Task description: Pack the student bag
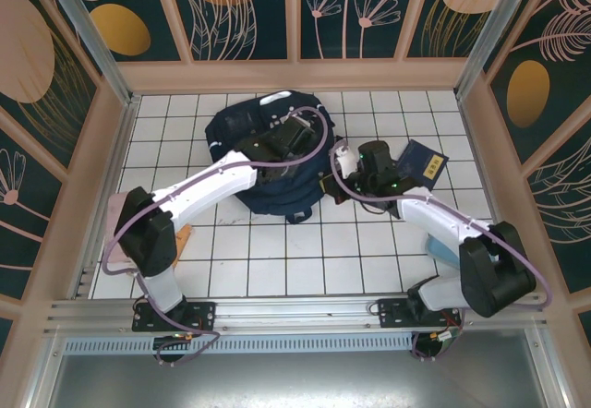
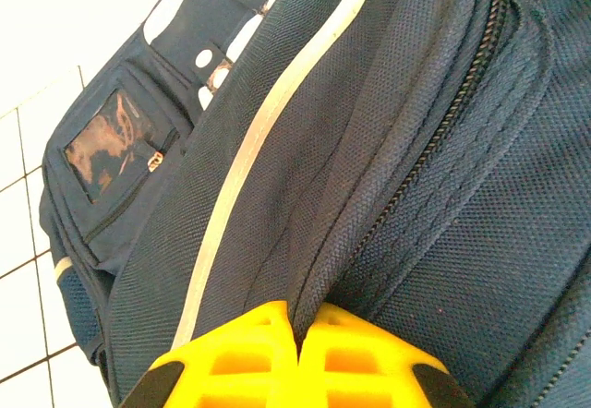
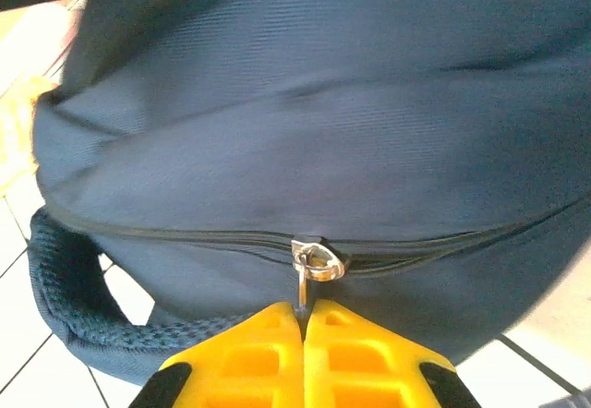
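Note:
The student bag (image 1: pixel 231 136), navy blue with a thin white stripe (image 2: pixel 249 150), lies on the white tiles at the back middle. My left gripper (image 2: pixel 297 327) is on top of the bag, its yellow fingers shut on a fold of navy fabric beside a zipper line. My right gripper (image 3: pixel 303 314) is at the bag's right side, low down. It is shut on the thin metal pull of a zipper slider (image 3: pixel 317 260), and the zipper there looks closed. From above, the left gripper (image 1: pixel 294 138) sits over the bag and the right gripper (image 1: pixel 334 183) touches its right edge.
A flat navy book (image 1: pixel 423 162) lies on the tiles right of the bag, behind my right arm. An orange item (image 1: pixel 184 239) lies by the left arm's base. Something pale blue (image 1: pixel 441 245) shows under the right arm. Wooden walls enclose the tiled floor. A woven strap loop (image 3: pixel 65 279) hangs at the bag's lower edge.

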Robot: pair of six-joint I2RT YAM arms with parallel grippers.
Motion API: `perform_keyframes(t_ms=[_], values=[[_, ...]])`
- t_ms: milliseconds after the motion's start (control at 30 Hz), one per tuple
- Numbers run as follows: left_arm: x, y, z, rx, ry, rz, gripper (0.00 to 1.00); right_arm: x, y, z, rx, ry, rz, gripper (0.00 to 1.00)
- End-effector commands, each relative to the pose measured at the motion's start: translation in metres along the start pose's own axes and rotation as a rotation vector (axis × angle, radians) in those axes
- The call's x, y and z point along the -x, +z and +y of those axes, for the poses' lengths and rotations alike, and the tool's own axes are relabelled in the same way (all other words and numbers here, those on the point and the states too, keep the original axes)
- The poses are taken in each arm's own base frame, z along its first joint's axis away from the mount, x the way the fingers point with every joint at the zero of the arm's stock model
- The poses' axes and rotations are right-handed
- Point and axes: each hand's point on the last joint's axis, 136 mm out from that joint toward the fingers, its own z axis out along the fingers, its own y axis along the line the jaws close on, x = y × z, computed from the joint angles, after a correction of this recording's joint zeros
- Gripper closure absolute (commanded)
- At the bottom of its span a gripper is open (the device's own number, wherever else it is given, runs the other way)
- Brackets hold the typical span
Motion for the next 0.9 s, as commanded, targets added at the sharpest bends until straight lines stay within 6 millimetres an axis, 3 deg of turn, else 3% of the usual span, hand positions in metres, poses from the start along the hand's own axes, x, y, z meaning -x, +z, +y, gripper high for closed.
perform_keyframes(t_ms=[0,200,533,867], values=[[0.040,-0.005,0.001,-0.007,-0.167,-0.092,1.00,-0.003,-0.006,0.044,0.079,-0.045,-0.015,0.99],[0.059,-0.004,-0.013,-0.078,-0.242,-0.091,1.00,-0.007,-0.003,0.073,0.122,-0.043,-0.062,1.00],[0.086,-0.013,-0.020,-0.253,-0.351,-0.117,1.00,0.001,0.003,0.075,0.109,-0.045,-0.124,1.00],[0.110,-0.008,-0.039,-0.370,-0.375,-0.126,1.00,-0.003,0.026,0.090,0.032,-0.113,-0.094,0.99]])
